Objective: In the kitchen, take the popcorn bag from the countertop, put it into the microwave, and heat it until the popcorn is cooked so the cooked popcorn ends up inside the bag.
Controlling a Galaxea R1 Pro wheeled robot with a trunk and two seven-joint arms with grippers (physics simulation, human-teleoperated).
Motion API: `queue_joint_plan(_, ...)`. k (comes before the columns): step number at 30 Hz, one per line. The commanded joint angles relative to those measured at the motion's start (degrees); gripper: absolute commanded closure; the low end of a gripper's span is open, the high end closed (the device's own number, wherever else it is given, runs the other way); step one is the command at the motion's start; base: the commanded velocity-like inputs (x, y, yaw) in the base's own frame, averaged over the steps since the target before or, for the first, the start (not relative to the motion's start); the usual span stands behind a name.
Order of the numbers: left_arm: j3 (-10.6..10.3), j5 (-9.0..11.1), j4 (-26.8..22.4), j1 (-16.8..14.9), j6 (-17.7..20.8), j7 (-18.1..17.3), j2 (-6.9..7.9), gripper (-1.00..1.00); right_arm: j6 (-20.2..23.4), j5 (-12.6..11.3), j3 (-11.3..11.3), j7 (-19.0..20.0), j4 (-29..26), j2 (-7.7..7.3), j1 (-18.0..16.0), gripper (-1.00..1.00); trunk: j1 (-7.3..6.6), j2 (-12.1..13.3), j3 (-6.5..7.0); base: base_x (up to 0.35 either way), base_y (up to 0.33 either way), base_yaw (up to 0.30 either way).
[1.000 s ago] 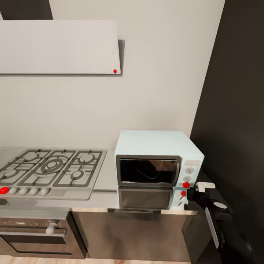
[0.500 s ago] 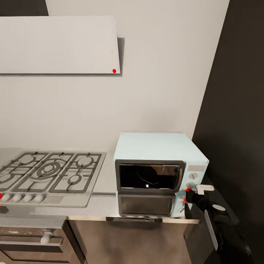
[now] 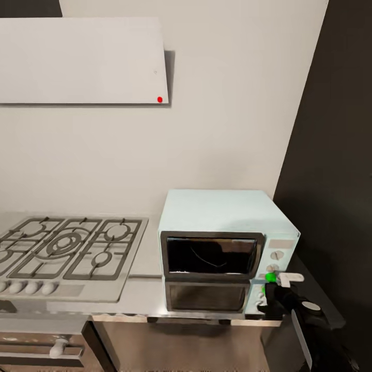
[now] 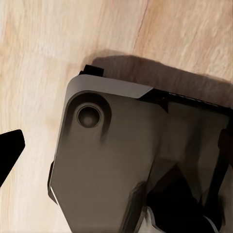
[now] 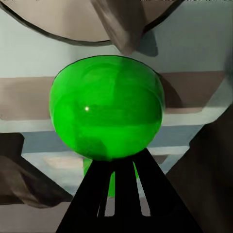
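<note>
— What's in the microwave (image 3: pixel 222 243)?

— Hard to say. Its door (image 3: pixel 212 256) is shut, and the dark glass gives back only a faint curved line and some glare. I can't make out a bag or popcorn behind it. The box itself is pale blue-white, with round knobs (image 3: pixel 277 254) down its right panel.

— And where does it stand?

— On the grey countertop (image 3: pixel 139 297), at the right end, close to a tall dark panel (image 3: pixel 330 155). The glossy top mirrors the door just below it. To its left, on the same top, lies a gas hob (image 3: pixel 67 248) with grey grates and a row of pale knobs along its front edge.

— The arms?

— The right gripper (image 3: pixel 276 289) is up at the panel's lower knobs, where a green marker (image 3: pixel 270 277) glows. In the right wrist view that green ball (image 5: pixel 107 107) sits straight ahead, very close. Whether the claw is open or closed there, I cannot tell; a white part of the wrist housing shows beside the marker. The left gripper hangs low; its wrist view has one dark fingertip (image 4: pixel 8 150) at the edge over the wooden floor (image 4: pixel 43 58) and the robot's grey base (image 4: pixel 111 160). Its state is also beyond telling.

— The rest of the room?

— A pale wall (image 3: pixel 222 103) with a flat white hood (image 3: pixel 82 59) above the hob, a red dot (image 3: pixel 159 99) in its corner. Under the countertop, dark cabinet fronts (image 3: pixel 175 346) and an oven (image 3: pixel 41 349) with a white knob.
</note>
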Motion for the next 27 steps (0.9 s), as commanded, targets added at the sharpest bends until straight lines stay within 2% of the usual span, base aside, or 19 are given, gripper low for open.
queue_joint_plan(1,-0.5,0.6,0.0,0.0,0.1,0.0,0.0,-1.0,0.3,0.2,-0.1,0.6,-0.9,0.03,-2.9,1.0,0.01,-0.1,-0.08,-0.226,0.0,0.0)
queue_joint_plan(13,-0.5,0.6,0.0,0.0,0.1,0.1,-0.09,-1.0,0.9,0.6,0.1,0.9,-2.0,0.1,-2.9,1.0,0.01,-0.1,-0.08,-0.326,0.0,0.0)
queue_joint_plan(15,-0.5,0.6,0.0,0.0,0.1,0.1,-0.09,-1.0,1.1,0.6,0.1,1.0,-3.5,0.15,-2.9,1.0,0.01,-0.1,-0.08,-0.333,0.0,0.0)
queue_joint_plan(16,-0.5,0.6,0.0,0.0,0.1,0.1,-0.09,-1.0,1.9,0.6,0.1,1.0,-5.4,0.32,-2.9,1.0,0.01,-0.1,-0.08,-0.333,0.0,0.0)
queue_joint_plan(20,-0.5,0.6,0.0,0.0,0.1,0.1,-0.09,-1.0,10.3,0.6,0.1,1.0,-10.2,0.48,-2.9,1.0,0.01,-0.1,-0.08,-0.333,0.0,0.0)
queue_joint_plan(23,-0.5,0.6,0.0,0.0,0.1,0.0,-0.12,-1.0,12.8,0.5,0.1,1.0,-10.9,0.63,-2.9,1.0,0.01,-0.1,-0.08,-0.333,0.0,0.0)
queue_joint_plan(25,-0.5,0.6,0.0,0.0,0.1,0.0,-0.2,-1.0,15.1,0.0,0.0,1.1,-9.5,0.58,-2.7,1.0,0.01,-0.1,-0.08,-0.333,0.0,0.0)
queue_joint_plan(27,-0.5,0.6,0.0,0.0,0.1,0.0,-0.25,-1.0,15.2,0.2,0.0,1.0,-2.7,0.6,-2.7,1.0,0.01,-0.1,-0.08,-0.333,0.0,0.0)
